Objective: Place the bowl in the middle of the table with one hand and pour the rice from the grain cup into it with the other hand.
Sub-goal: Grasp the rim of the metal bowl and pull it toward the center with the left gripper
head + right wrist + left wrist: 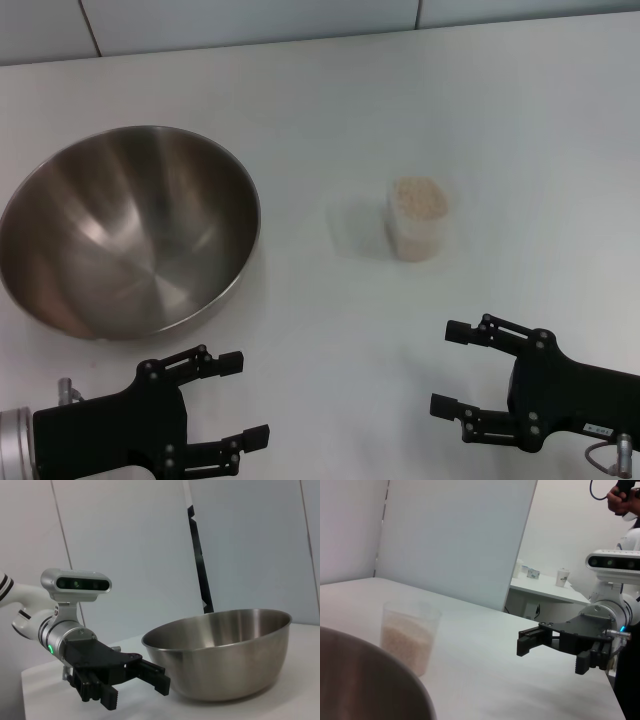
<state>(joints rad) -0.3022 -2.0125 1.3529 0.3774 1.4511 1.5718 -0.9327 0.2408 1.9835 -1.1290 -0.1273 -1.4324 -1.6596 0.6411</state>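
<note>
Both grippers, left [242, 400] and right [447, 368], wait open and empty near the slippery steel bowl [128, 228], best taken by its rim, and the light, crushable rice-filled cup [417, 218], best held gently at its sides.

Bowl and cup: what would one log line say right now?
bowl: table's left, empty | cup: centre-right, rice inside | left gripper: open, near edge | right gripper: open, near edge

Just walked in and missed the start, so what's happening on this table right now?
Nothing is being handled yet. The bowl sits empty on the left side of the table, not the middle. The grain cup stands upright toward the right, full of rice. The left gripper hovers open at the near edge just below the bowl, and the right gripper hovers open at the near edge below the cup. Neither touches anything.
</note>
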